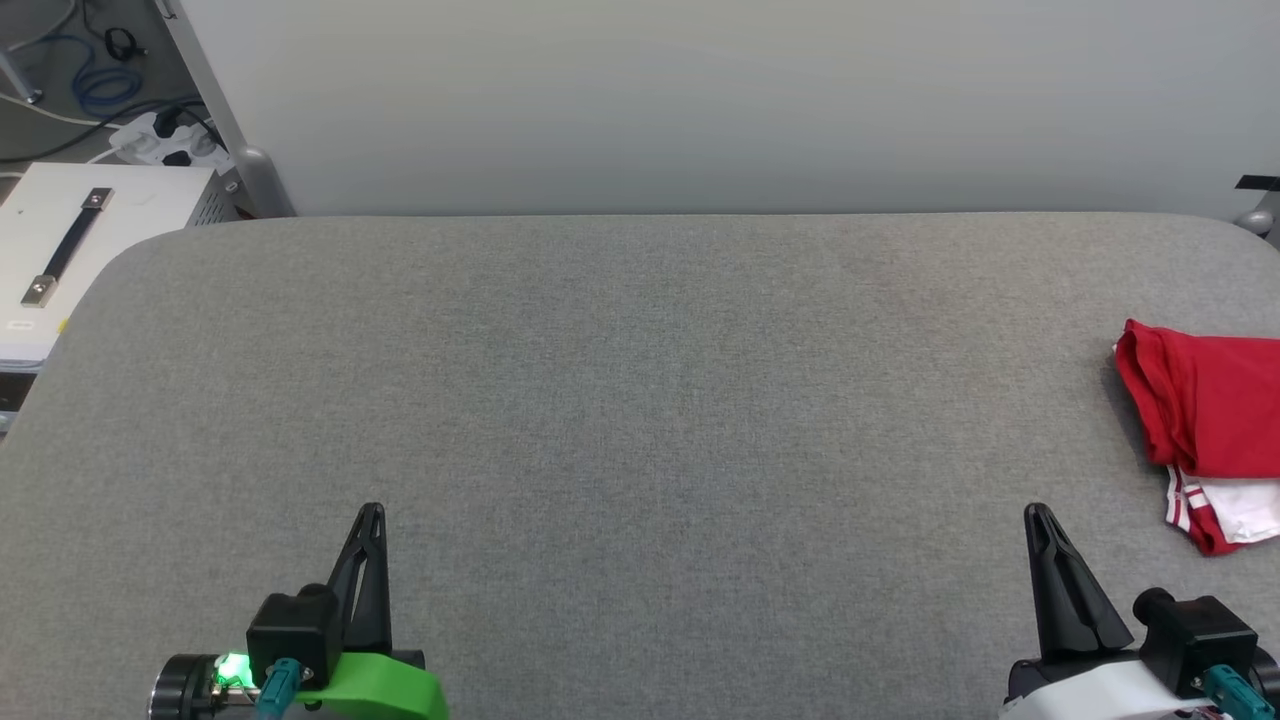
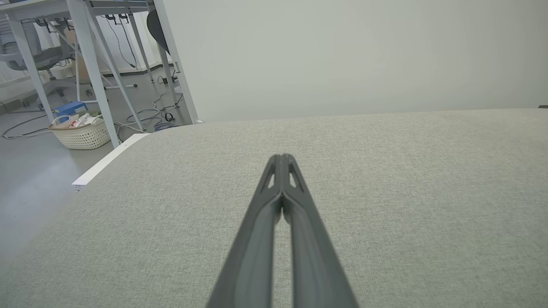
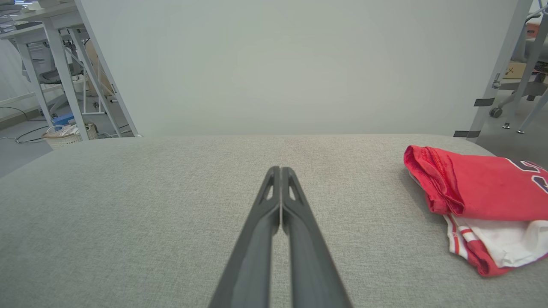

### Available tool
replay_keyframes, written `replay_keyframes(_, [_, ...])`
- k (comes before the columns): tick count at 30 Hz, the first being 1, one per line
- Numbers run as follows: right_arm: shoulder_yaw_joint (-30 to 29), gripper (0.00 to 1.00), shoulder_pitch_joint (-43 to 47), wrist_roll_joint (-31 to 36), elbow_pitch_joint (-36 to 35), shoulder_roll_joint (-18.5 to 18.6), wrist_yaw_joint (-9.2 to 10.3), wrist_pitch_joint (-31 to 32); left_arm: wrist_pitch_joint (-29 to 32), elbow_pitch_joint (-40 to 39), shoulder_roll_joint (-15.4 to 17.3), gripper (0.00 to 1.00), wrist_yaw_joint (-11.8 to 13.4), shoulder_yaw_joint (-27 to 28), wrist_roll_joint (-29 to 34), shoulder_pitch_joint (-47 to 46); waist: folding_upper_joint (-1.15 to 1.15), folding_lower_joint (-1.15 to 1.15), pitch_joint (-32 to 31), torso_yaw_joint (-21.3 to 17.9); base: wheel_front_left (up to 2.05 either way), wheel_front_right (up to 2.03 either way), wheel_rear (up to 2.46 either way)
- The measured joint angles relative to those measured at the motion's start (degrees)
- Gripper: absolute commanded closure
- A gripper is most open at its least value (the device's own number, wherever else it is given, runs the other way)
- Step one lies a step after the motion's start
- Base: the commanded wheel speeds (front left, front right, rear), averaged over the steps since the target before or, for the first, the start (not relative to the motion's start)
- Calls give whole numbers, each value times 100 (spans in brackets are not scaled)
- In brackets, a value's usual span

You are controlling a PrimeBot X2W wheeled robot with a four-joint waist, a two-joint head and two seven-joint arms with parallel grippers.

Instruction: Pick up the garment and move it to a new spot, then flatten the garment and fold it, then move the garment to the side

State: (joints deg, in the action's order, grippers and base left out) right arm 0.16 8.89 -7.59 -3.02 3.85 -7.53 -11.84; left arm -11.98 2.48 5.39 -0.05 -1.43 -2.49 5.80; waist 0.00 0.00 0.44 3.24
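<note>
Right of both jaws, the garment (image 1: pixel 1218 410)

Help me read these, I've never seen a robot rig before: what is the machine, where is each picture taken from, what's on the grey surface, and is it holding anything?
It is a two-armed robot. The wide picture comes from a camera on its head, looking down at a grey padded table. The dark pointed shapes at the bottom are its left gripper and right gripper, each a pair of long fingers. The other two pictures come from cameras on the wrists, looking along those fingers. Both pairs are pressed shut and hold nothing. The garment, a red shirt with a white, stripe-trimmed sleeve, lies folded at the table's far right, apart from both grippers.
</note>
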Motion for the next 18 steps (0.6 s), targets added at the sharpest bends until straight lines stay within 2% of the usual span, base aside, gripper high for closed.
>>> replay_keyframes(18, [-3,100,-138,149,53,-4,0,210,203,-51,-29,100,0,18,18,-66,0,0,-8,-57,0,0,0])
